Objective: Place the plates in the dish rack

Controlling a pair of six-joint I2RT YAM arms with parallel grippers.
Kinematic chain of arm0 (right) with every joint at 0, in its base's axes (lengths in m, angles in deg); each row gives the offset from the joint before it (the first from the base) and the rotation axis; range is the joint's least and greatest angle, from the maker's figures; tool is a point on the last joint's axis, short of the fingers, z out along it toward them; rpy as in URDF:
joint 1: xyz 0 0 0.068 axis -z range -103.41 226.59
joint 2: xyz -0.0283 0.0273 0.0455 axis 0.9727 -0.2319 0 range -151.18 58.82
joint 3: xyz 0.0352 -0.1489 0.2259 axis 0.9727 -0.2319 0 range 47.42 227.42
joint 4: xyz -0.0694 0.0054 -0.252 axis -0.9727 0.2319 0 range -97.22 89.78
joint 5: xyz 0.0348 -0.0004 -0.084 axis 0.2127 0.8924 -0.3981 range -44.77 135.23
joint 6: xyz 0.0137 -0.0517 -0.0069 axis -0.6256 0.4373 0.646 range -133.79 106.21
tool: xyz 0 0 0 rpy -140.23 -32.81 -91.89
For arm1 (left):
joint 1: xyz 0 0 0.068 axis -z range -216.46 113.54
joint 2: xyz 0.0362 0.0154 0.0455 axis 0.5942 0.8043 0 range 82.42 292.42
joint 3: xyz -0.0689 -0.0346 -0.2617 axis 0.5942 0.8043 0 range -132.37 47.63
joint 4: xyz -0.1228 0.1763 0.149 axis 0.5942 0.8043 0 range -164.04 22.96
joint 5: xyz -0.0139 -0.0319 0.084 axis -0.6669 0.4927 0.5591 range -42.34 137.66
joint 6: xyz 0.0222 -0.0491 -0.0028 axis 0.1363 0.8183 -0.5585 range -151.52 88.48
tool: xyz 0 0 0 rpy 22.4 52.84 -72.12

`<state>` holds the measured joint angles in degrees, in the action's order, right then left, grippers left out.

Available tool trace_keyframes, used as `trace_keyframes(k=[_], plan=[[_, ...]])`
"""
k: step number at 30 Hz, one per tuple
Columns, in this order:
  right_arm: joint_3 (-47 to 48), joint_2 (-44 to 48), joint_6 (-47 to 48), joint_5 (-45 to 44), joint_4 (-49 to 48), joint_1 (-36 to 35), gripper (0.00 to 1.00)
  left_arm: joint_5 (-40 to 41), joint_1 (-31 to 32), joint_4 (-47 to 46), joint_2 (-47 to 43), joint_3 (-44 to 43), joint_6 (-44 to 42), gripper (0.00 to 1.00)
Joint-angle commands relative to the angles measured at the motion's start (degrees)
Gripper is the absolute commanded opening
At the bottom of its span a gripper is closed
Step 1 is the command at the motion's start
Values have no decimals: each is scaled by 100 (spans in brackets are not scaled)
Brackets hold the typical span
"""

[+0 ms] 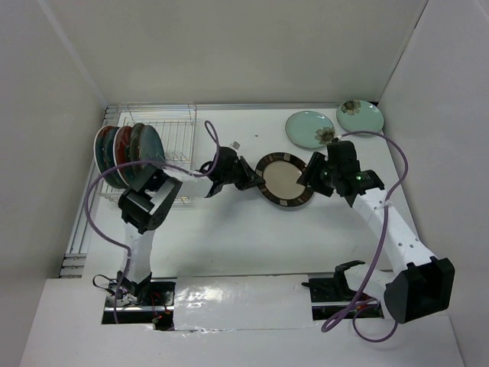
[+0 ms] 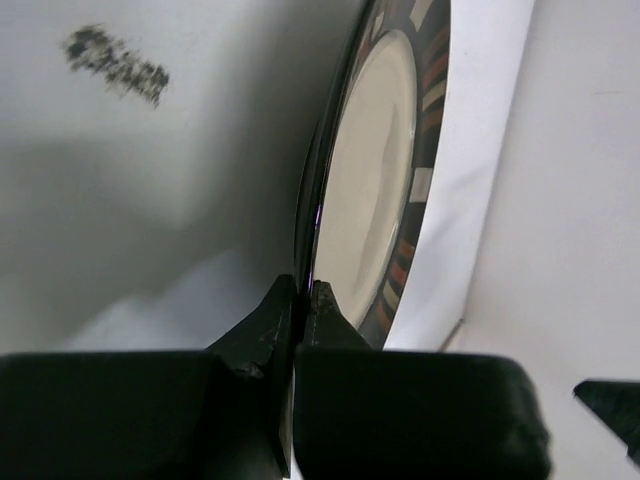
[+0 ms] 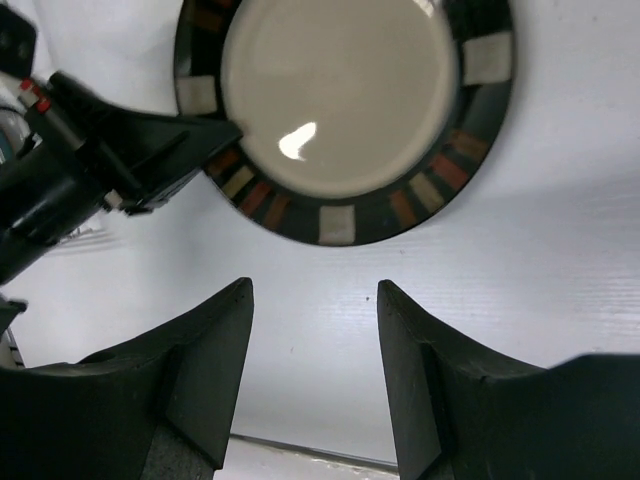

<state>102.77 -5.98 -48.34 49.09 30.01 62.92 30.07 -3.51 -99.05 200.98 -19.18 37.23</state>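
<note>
On the desk, the dish rack sits back left with what look like at least five plates standing at its left end, a lone plate sits mid-desk between the left claw on its left rim and the right claw just to its right, and two more plates lie side by side at the back right.

You have plain white walls boxing a white surface; light even, one dark smudge.

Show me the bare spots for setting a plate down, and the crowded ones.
Free: the near middle of the table, in front of the cream plate; also the back strip between the dish rack and the mint plates. Crowded: around the cream plate, where the left end effector grips its rim and the right end effector hovers.
</note>
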Motion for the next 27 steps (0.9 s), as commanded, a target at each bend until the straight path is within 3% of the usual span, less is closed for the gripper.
trace_keyframes(k=[1,10,17,22,24,25,27], plan=[[-77,266,203,88,109,137,60,632,-25,567,-1042,141,-818,0],[-261,318,580,651,-23,532,60,2091,-25,2446,-3329,-218,-2637,0],[-376,318,686,985,-242,638,60,4206,-78,3686,-4578,-956,-4210,0],[-438,257,739,1170,-374,699,60,5544,-184,3811,-4974,-1194,-5640,0],[-490,204,739,1223,-436,752,61,6088,-236,3592,-5080,-1255,-6108,0],[-490,143,739,1292,-436,752,61,6326,-306,3217,-5141,-1256,-6780,0],[-490,90,739,1345,-488,752,60,6477,-386,3100,-5141,-1256,-6970,0]])
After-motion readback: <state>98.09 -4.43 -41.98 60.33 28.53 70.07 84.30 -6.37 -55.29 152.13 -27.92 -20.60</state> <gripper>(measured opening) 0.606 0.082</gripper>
